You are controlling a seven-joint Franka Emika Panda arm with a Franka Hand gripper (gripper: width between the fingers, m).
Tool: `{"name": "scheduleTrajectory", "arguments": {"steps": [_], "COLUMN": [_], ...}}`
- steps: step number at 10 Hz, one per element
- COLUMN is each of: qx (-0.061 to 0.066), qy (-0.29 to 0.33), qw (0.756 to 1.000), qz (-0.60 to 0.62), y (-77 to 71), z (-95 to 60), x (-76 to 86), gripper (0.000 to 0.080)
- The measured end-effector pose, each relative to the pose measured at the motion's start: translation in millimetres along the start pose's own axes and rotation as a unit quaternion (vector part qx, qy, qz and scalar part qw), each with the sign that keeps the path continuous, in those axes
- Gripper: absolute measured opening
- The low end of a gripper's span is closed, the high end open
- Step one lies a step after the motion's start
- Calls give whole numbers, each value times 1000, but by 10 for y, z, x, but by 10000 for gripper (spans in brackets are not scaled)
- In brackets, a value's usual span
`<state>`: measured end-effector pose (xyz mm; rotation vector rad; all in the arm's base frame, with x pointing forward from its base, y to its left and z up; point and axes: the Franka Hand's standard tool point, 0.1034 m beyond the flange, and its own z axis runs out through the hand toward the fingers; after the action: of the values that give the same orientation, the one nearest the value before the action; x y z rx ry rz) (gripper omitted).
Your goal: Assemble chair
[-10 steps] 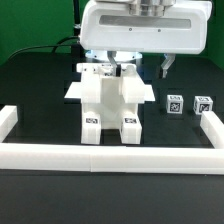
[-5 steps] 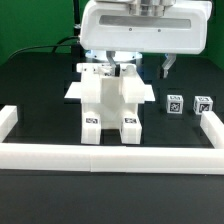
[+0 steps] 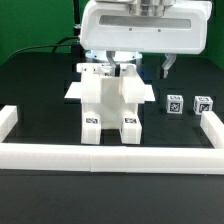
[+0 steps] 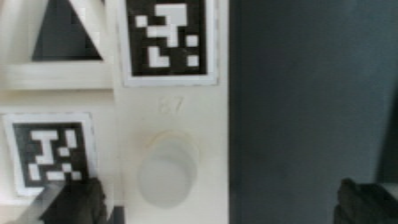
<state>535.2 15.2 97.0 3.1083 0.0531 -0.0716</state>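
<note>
Staying unmoved: chair (image 3: 105, 100), wide-open claw (image 3: 142, 68).

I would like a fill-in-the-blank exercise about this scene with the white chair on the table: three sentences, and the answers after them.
1. The chair stands on a table that is ____ in colour.
2. At the exterior view's right of the chair lie ____ small loose blocks with tags.
3. The pincer above the chair is ____ and holds nothing.
Missing words: black; two; open.
</note>
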Motion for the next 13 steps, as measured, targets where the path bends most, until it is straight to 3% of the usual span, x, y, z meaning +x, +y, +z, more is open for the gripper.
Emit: {"name": "scheduleTrajectory", "arguments": {"steps": [2, 3, 4, 5, 8, 13], "qx": [0, 4, 11, 14, 20, 18], "qy": [0, -15, -13, -11, 11, 16], "qw": [1000, 1000, 1000, 1000, 1000, 1000], "qz": [1, 16, 18, 25, -8, -2], "y": [-7, -106, -259, -373, -876, -917], "z": [-7, -139, -356, -419, -393, -347], "x": [-1, -40, -69, -132, -318, -319], "gripper": [649, 649, 649, 649, 649, 649]}}
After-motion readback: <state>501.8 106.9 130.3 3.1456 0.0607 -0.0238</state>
